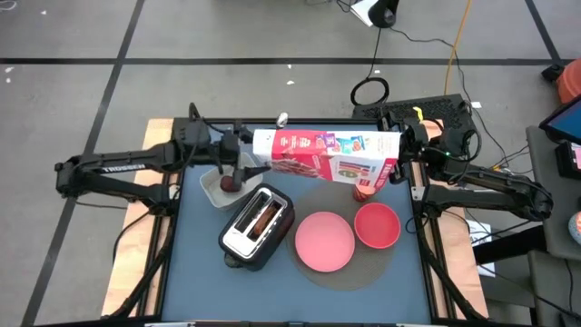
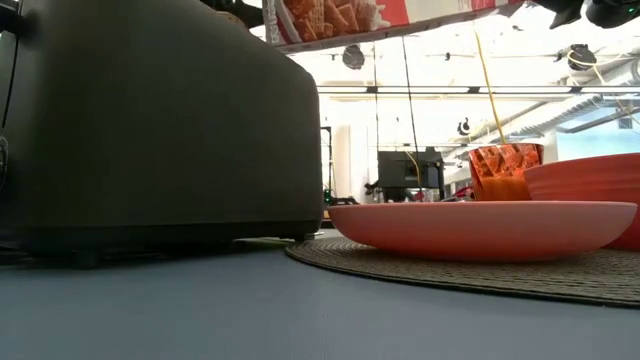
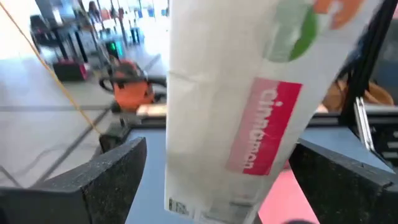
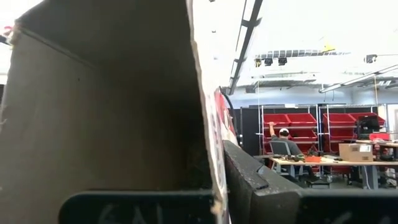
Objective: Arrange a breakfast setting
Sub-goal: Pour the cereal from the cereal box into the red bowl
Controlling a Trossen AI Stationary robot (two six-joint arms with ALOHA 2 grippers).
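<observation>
A grey floor crossed by dark lines surrounds a blue desk (image 1: 195, 272) in the high view. Across the upper middle of the frame a cereal box (image 1: 327, 154) lies on its side in the air, long axis running left to right, its right end slightly lower. The right gripper (image 1: 406, 145) is at its right end, fingers pinched tight on the box's edge. The left gripper (image 1: 238, 156) sits at the box's left end, fingers spread as wide as they go on either side of it. Below it a white container (image 1: 214, 188) holds a dark red fruit (image 1: 229, 183). The toaster (image 1: 257, 226) stands at centre, long axis tilted from lower left to upper right, a browned bread (image 1: 265, 216) in its slot. On a round mat (image 1: 349, 270), the pink plate (image 1: 324, 241) sits beside the red bowl (image 1: 377, 224), the bowl up and right of it; the cup (image 1: 364, 192) peeks out under the box.

Low view now: the toaster (image 2: 150, 125) fills the left, the plate (image 2: 480, 228) lies flat at right with the bowl (image 2: 590, 185) and the cup (image 2: 505, 170) behind, the box (image 2: 380, 15) overhead at the top edge.

Left wrist view: the box (image 3: 249, 106) stands between two wide-apart dark fingers (image 3: 106, 180).

Right wrist view: the box's open cardboard inside (image 4: 106, 99) fills the left; a seated person (image 4: 283, 144) is far right, by red bins.
</observation>
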